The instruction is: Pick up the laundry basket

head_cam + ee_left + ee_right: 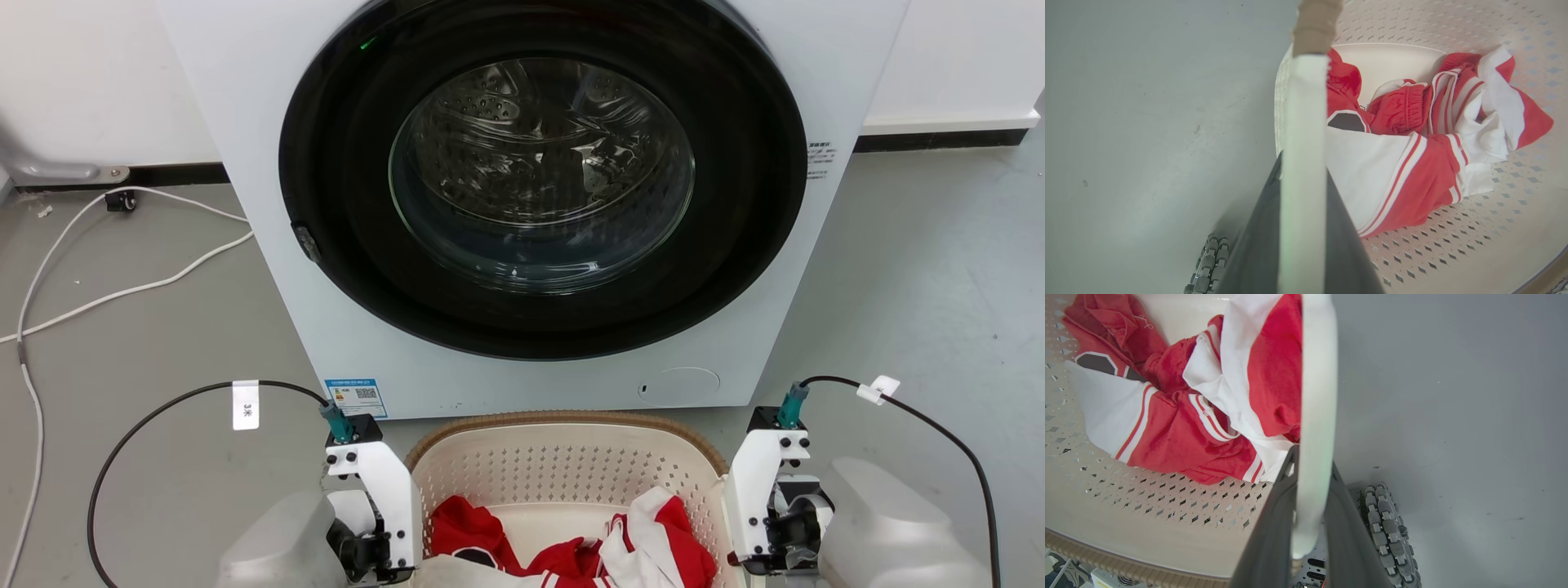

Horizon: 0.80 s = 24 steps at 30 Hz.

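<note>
Location: basket sits on the near side of the washer, centred below its round door, with the brown rear rim close to the washer's base. Can't tell if it's resting on the floor or lifted off it. Washer door is shut, steel drum visible through the glass.

Grip, left end effector: dark fingers straddle the white left handle, one on each side and pressed against it, so it's clamped on the handle.

Grip, right end effector: same, fingers closed on the white right handle.

Both are low in front of the washer, one below its lower-left corner and one below its lower-right.

Load: red-and-white clothes lie crumpled on the basket bottom. One piece has a dark patch with a white outline.

Other: a black cable with a white tag loops off the left wrist, and a similar one runs off the right. White cord lies on the floor left of the washer. Roller wheel is on the floor, seen in the right wrist view.
</note>
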### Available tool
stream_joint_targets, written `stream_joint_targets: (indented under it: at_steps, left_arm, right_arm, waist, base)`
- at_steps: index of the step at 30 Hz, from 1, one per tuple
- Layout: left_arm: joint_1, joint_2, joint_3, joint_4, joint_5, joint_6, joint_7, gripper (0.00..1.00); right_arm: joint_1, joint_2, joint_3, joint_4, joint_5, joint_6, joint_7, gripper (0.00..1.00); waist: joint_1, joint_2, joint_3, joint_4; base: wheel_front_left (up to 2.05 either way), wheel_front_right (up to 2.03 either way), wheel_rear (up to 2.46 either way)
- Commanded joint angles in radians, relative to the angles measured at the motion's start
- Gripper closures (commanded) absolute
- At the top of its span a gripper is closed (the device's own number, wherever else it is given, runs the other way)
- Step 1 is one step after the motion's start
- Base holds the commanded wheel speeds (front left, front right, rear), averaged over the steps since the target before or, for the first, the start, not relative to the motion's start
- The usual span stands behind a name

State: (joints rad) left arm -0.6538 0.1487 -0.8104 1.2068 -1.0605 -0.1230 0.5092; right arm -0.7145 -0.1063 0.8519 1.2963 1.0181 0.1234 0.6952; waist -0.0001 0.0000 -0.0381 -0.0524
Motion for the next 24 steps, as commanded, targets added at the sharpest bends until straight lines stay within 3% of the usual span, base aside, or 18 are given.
stream_joint_targets:
  at_steps: [1, 24]
  left_arm:
    - [0.009, -0.034, -0.002, -0.022, -0.012, -0.014, -0.005, 1.0]
    - [-0.004, -0.033, -0.045, -0.016, -0.052, -0.014, -0.026, 1.0]
  right_arm:
    - [0.011, 0.028, -0.005, -0.013, 0.003, 0.013, 0.0, 1.0]
    - [0.004, 0.04, -0.071, -0.013, -0.056, 0.013, 0.005, 1.0]
  waist:
    - [0.0001, 0.0, 0.0, 0.0]
    - [0.0001, 0.0, 0.013, -0.005]
  base:
    - [0.0, 0.0, 0.0]
    - [0.0, 0.0, 0.0]
